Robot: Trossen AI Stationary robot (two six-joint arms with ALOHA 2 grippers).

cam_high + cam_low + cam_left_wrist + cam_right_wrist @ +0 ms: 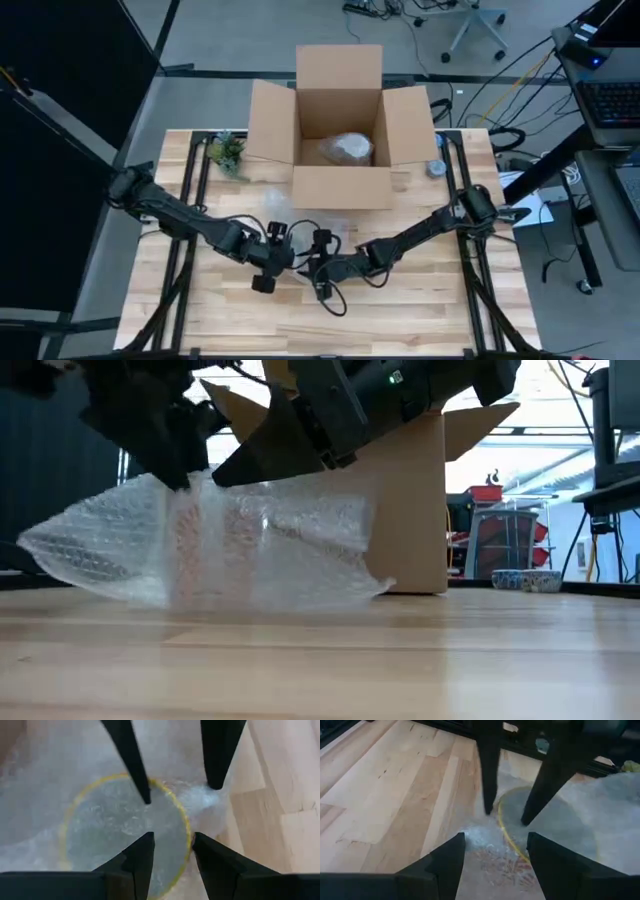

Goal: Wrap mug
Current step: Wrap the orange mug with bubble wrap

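Observation:
A mug stands mouth up under a sheet of clear bubble wrap (200,550), and its yellow rim (186,827) shows through the wrap. The wrap lies in a mound at the table's middle (300,222). Both grippers meet above the mug, pointing down. My left gripper (172,837) is open, one finger inside the rim circle and one outside it. My right gripper (495,837) is open wider and straddles the rim (509,840) from the opposite side. In the low view both sets of fingers dip into the top of the mound (215,480). My left gripper comes from above, one fingertip (525,820) on the wrap over the mug's mouth and the other (487,810) on the wrap outside the rim. The fingers are not closed on the wall. My right gripper comes from above too, one fingertip (145,799) on the wrap inside the rim and the other (215,785) on bunched wrap outside it. The mug stands on the table.
An open cardboard box (340,185) stands at the table's far middle with a wrapped bundle (345,148) inside. A green sprig (228,152) lies left of the box and a roll of tape (435,167) right of it. Bare wood lies toward the near edge.

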